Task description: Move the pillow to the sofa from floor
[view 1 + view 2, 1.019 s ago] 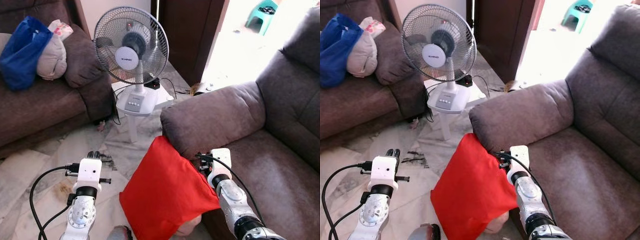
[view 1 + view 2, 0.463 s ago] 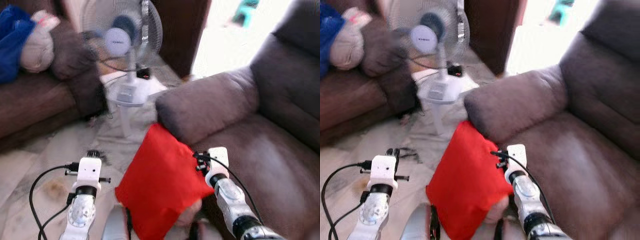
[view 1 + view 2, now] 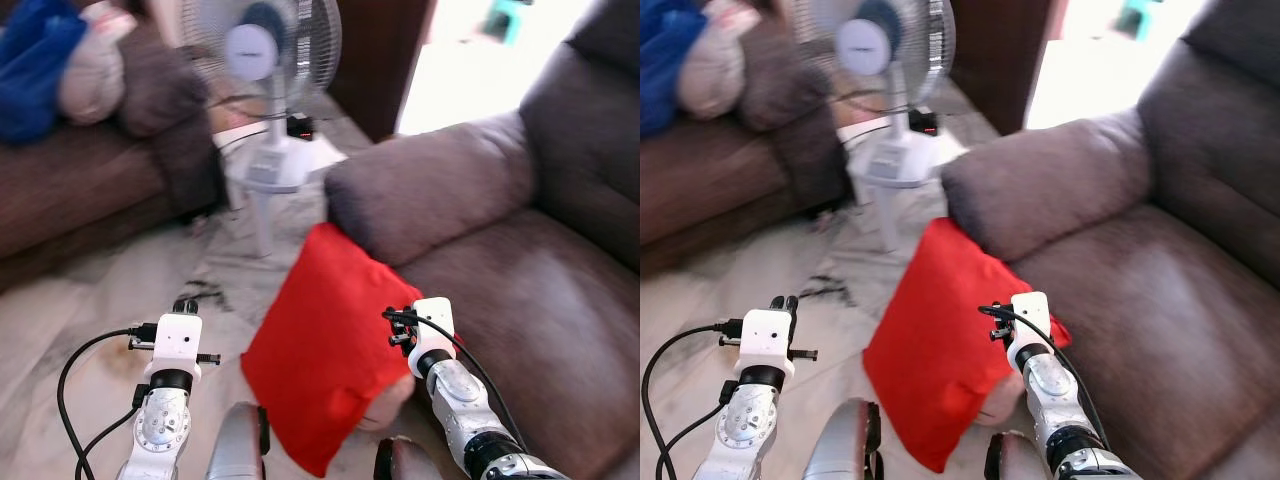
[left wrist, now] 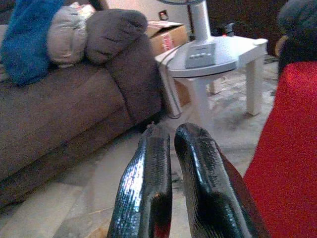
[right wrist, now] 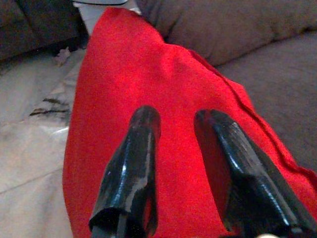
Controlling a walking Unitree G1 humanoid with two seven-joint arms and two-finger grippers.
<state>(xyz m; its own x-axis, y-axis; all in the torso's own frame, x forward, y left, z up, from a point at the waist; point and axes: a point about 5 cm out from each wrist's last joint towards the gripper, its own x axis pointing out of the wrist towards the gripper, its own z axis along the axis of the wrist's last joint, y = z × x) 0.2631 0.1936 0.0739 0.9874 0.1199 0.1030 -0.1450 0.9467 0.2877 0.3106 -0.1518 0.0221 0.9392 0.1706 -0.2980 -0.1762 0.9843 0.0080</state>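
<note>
A red pillow (image 3: pixel 325 350) stands on the marble floor, leaning against the front of the grey-brown sofa (image 3: pixel 520 270) just below its armrest (image 3: pixel 430 190). My right gripper (image 5: pixel 178 116) is at the pillow's right edge, open, its fingers spread close over the red cloth with nothing clamped between them. My left gripper (image 4: pixel 173 131) is shut and holds nothing. It hovers over the floor to the left of the pillow, a hand's width from it.
A white fan (image 3: pixel 265 50) stands on a low white table (image 3: pixel 280 165) behind the pillow, cables trailing beside it. A second brown sofa (image 3: pixel 80 190) at the left holds a blue bag (image 3: pixel 35 60) and a beige bundle. My knees (image 3: pixel 235 450) show at the bottom.
The whole view has swung and blurred as I moved, and my knees have come into the bottom. Both grippers have come lower relative to the pillow.
</note>
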